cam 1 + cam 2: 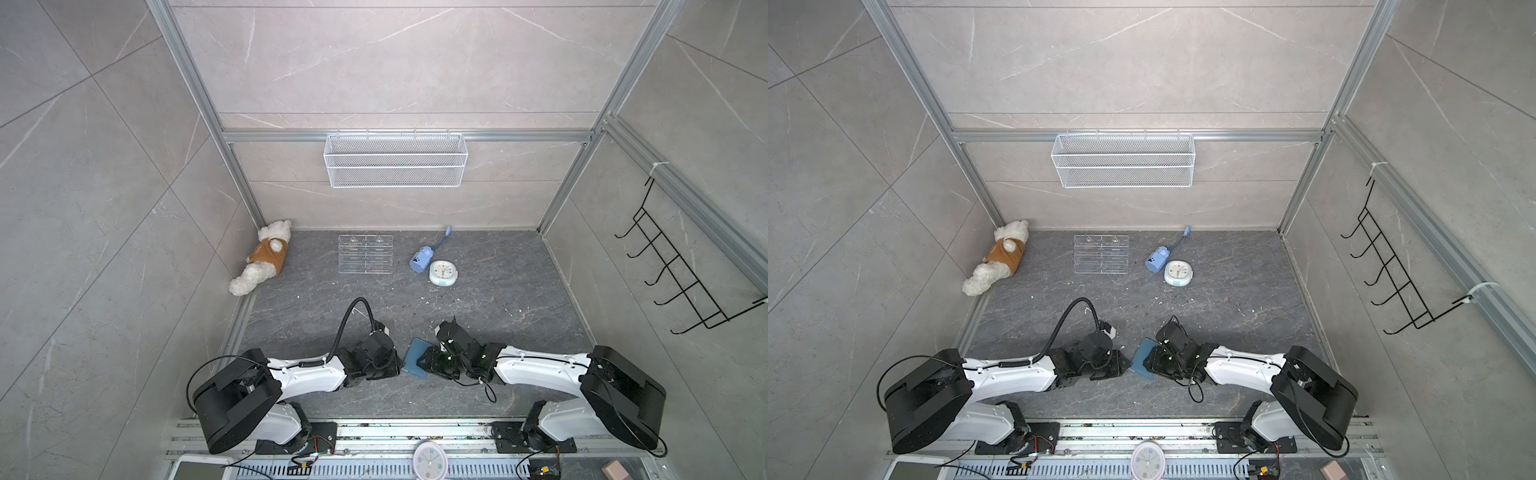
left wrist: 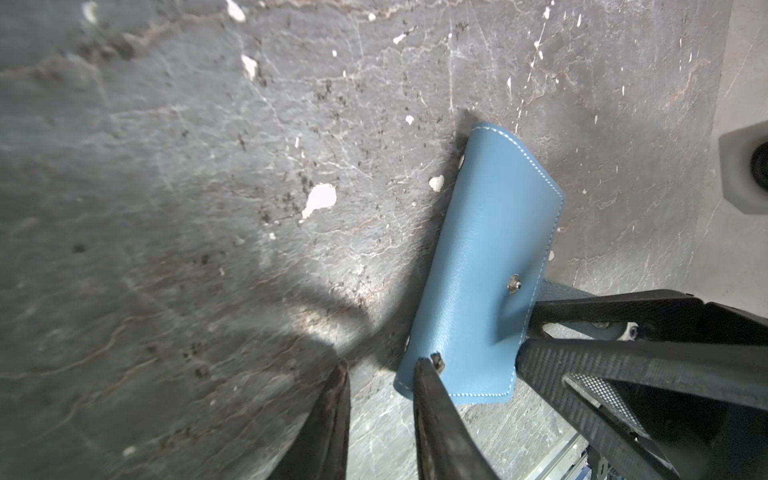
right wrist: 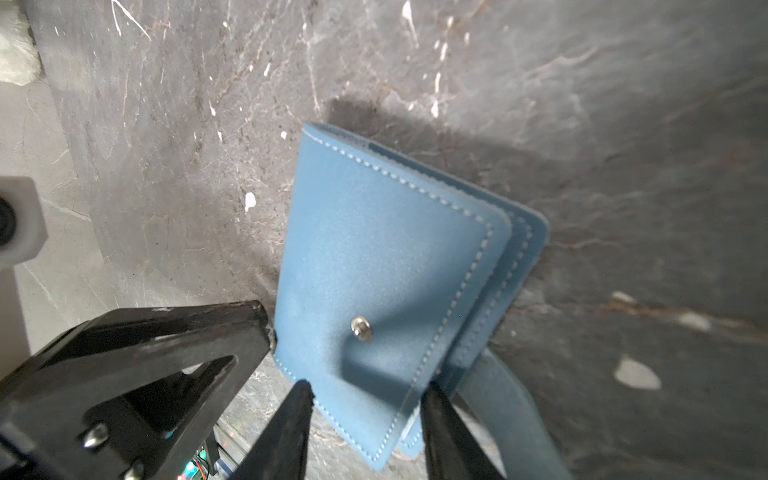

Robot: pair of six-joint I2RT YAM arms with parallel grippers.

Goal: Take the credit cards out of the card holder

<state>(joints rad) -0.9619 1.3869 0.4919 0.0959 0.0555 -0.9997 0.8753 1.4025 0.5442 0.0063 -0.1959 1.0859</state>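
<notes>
- The blue card holder [image 3: 374, 257] lay on the gray floor [image 1: 498, 332] near the front, right between your two grippers.
- Its layers fanned apart slightly along one edge. The snap stud [image 3: 361, 328] was bare and the strap [image 3: 498, 399] lay loose beside it.
- Your right gripper [image 3: 365, 388] had its fingers on either side of the cover's near corner, both at its edges. I couldn't tell whether it actually pinched the cover.
- Your left gripper [image 2: 384, 365] had its jaws a narrow gap apart with floor showing between them and nothing clamped. One fingertip lay over the holder's corner.
- Well behind were a clear rack [image 1: 365, 254] and a blue bottle [image 1: 420, 258] just beside a small clock [image 1: 444, 273].
- A plush dog [image 1: 262, 262] sat in the back left corner, and a wire basket [image 1: 395, 160] hung on the rear wall.
</notes>
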